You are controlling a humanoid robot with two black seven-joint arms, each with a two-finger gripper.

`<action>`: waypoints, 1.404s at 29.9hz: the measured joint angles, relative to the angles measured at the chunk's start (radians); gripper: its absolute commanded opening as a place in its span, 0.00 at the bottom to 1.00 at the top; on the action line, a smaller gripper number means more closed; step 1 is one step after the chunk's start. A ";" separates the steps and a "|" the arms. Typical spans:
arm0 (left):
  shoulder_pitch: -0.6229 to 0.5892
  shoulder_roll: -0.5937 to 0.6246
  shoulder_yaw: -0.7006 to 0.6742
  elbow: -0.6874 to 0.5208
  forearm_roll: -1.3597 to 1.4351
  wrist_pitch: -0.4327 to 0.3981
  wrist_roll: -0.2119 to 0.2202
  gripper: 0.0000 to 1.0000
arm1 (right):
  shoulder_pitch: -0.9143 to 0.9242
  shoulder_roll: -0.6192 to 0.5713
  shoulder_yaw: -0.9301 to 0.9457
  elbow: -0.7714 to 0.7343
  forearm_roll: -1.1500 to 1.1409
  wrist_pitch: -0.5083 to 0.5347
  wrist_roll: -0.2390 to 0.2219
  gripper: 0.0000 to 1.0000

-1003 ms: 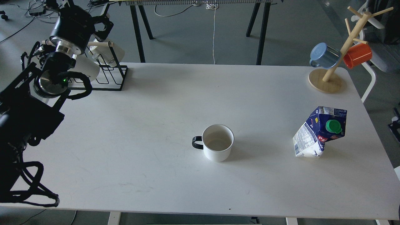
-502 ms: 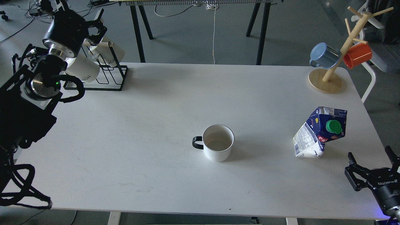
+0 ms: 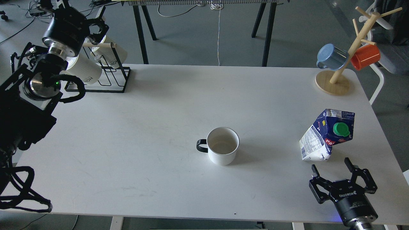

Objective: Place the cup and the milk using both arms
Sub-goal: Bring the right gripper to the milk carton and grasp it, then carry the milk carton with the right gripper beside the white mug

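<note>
Since half a second ago, the right gripper (image 3: 331, 169) has been moved in from the near right, wide open and empty, just near the crumpled blue-and-white milk carton (image 3: 324, 135). The white cup with a black handle (image 3: 222, 145) is seen mid-table; the left gripper (image 3: 92, 27) is open and empty. The leaning carton should be squeezed gently, low down.

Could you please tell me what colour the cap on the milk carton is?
Green; the cap on the milk carton shows best in the head view.

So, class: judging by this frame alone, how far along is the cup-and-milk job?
Nothing looks done yet. The white cup and the crumpled milk carton stand untouched on the table. In hand: the open right end effector sits just short of the carton. The left end effector is far off, by the mug rack. Both grasps and placements remain.
</note>
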 measured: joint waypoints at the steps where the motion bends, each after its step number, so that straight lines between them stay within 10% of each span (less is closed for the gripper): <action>1: 0.001 0.008 0.000 -0.001 0.000 0.000 0.010 1.00 | 0.005 0.005 -0.001 -0.002 -0.001 0.000 0.001 0.93; 14: 0.002 0.046 0.001 -0.005 0.000 0.000 0.076 1.00 | 0.067 0.015 0.009 -0.001 -0.003 0.000 0.006 0.71; 19: 0.006 0.041 0.001 -0.005 0.002 0.000 0.078 1.00 | 0.100 0.047 0.009 -0.007 -0.026 0.000 0.009 0.29; 23: 0.007 0.041 0.001 -0.005 0.003 0.000 0.078 1.00 | 0.106 0.062 0.010 -0.016 -0.076 0.000 0.010 0.17; 42: 0.006 0.050 0.001 -0.005 0.004 0.000 0.081 1.00 | 0.137 0.160 -0.111 0.066 -0.098 0.000 0.005 0.16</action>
